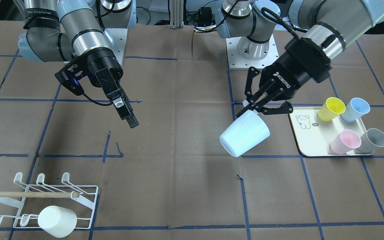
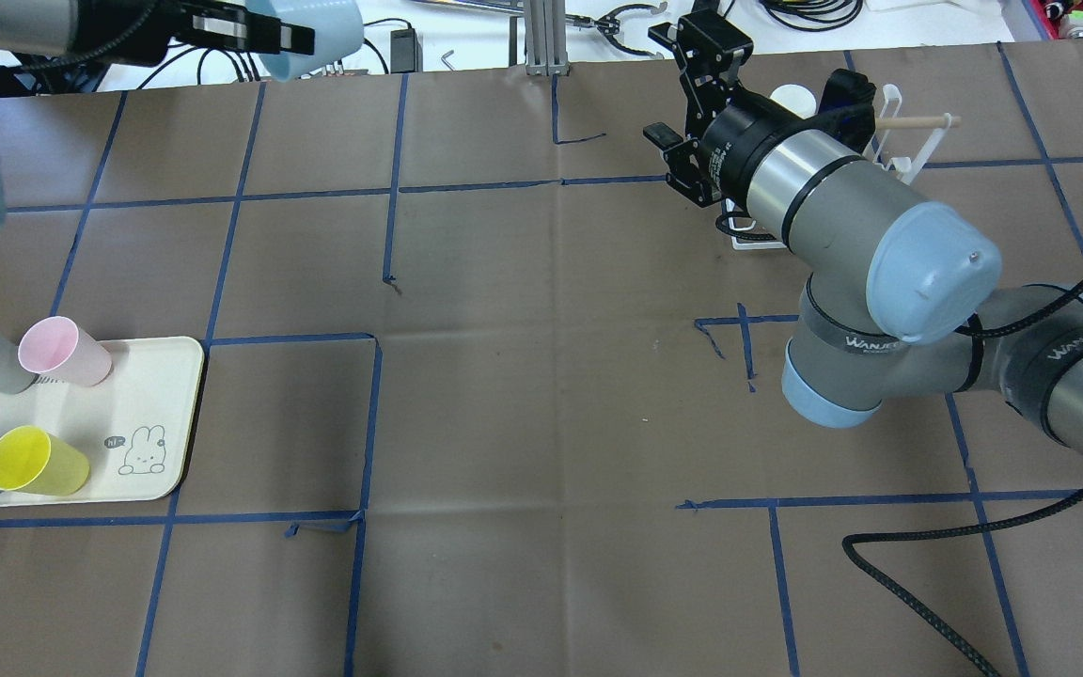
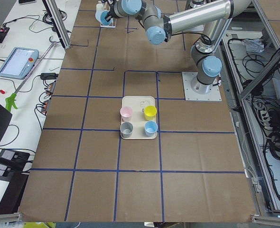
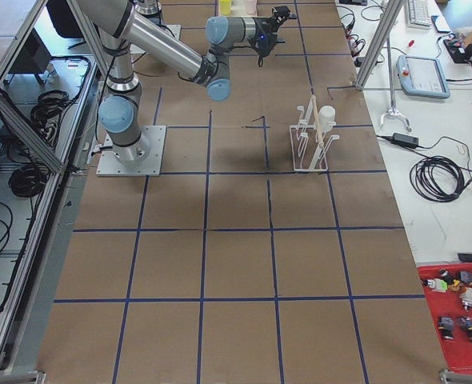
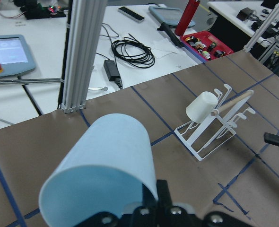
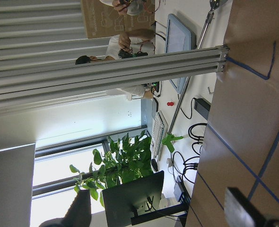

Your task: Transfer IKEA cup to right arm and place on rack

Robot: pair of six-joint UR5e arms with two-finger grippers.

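A pale blue IKEA cup [image 1: 243,138] hangs tilted above the table, base pointing down toward the table's front, with my left gripper [image 1: 262,108] shut on its rim. The left wrist view shows that cup [image 5: 106,175] close up. My right gripper [image 1: 128,116] hovers open and empty over the middle of its half, well apart from the cup; its fingertips [image 6: 80,213] stand wide. The white wire rack [image 1: 28,194] sits at the front corner on my right side and holds one white cup [image 1: 57,221]. From overhead the right arm hides most of the rack [image 2: 908,141].
A cream tray [image 1: 307,140] lies beside the held cup, carrying a yellow cup [image 1: 331,109], a blue cup [image 1: 355,109], a pink cup [image 1: 345,141] and a grey cup [image 1: 373,140]. Brown paper with blue tape lines covers the table.
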